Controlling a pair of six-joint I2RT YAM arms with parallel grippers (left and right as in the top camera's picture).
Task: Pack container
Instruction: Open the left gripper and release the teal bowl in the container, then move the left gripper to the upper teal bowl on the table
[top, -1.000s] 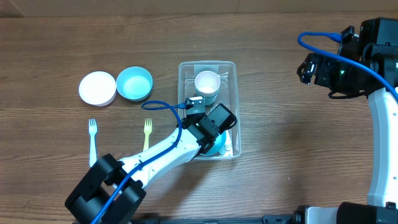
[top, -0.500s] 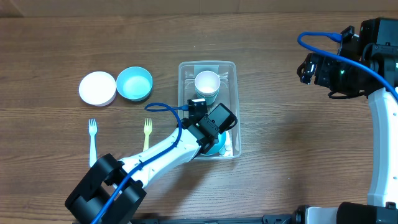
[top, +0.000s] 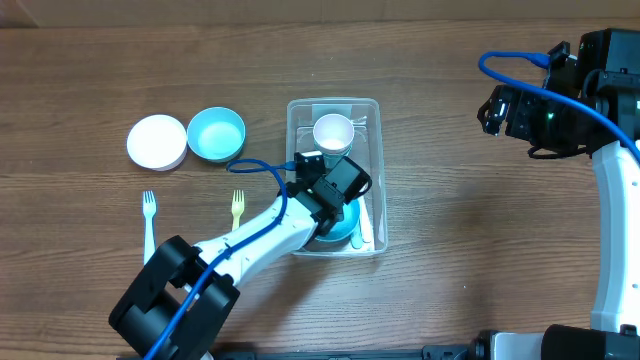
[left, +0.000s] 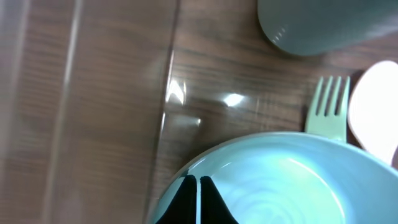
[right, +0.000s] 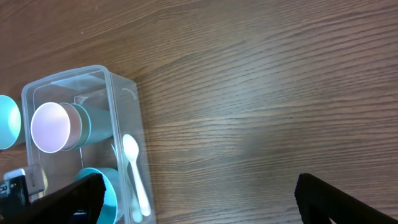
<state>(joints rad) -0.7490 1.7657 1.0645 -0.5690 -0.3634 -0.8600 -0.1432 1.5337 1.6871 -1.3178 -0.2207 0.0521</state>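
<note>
Clear rounded plastic container (top: 332, 101) rests on grained wooden table (top: 470, 230).

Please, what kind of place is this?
Probably a robot test bench, not a kitchen: a left arm and a right arm with a loose blue cable stand at a wood-grain table, where a white bowl, a teal bowl and two forks lie beside a clear plastic container.

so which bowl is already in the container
The teal bowl under the left tool; the second teal bowl and the white bowl sit outside, on the table.
</note>
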